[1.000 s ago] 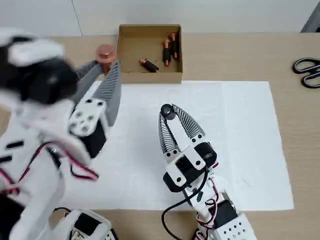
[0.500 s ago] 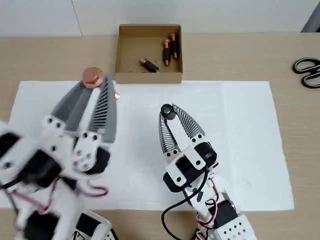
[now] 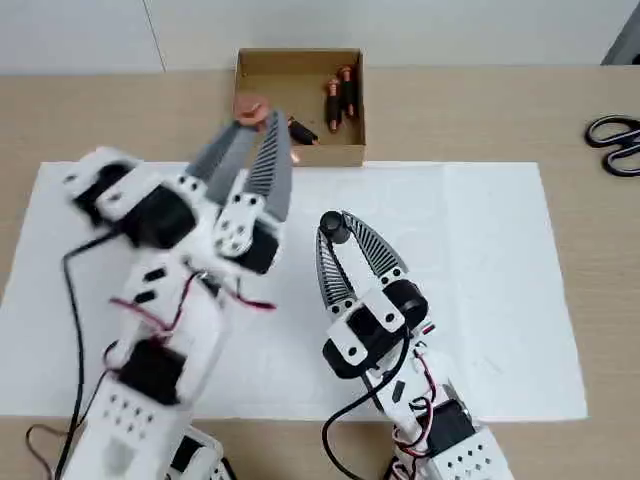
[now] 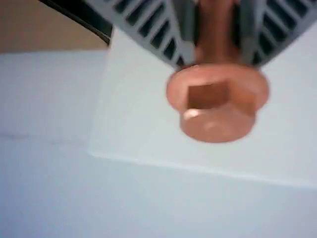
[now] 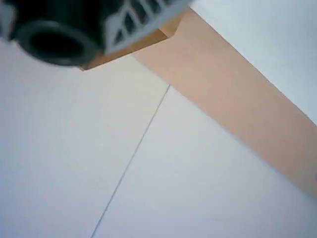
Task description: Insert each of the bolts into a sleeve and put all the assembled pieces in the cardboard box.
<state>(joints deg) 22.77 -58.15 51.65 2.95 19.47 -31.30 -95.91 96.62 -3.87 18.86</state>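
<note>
Copper-coloured hex bolt (image 3: 251,107) is clamped in L gripper (image 3: 258,124) jaws over brown cardboard box (image 3: 300,153); black cylindrical sleeve (image 3: 334,228) pinched by R gripper (image 3: 336,216) jaws.

Pale wall (image 3: 450,30) behind a tan table (image 3: 480,110) covered by white paper (image 3: 480,280).

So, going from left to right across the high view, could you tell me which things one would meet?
The copper bolt in the left gripper → the black sleeve in the right gripper → the scissors.
</note>
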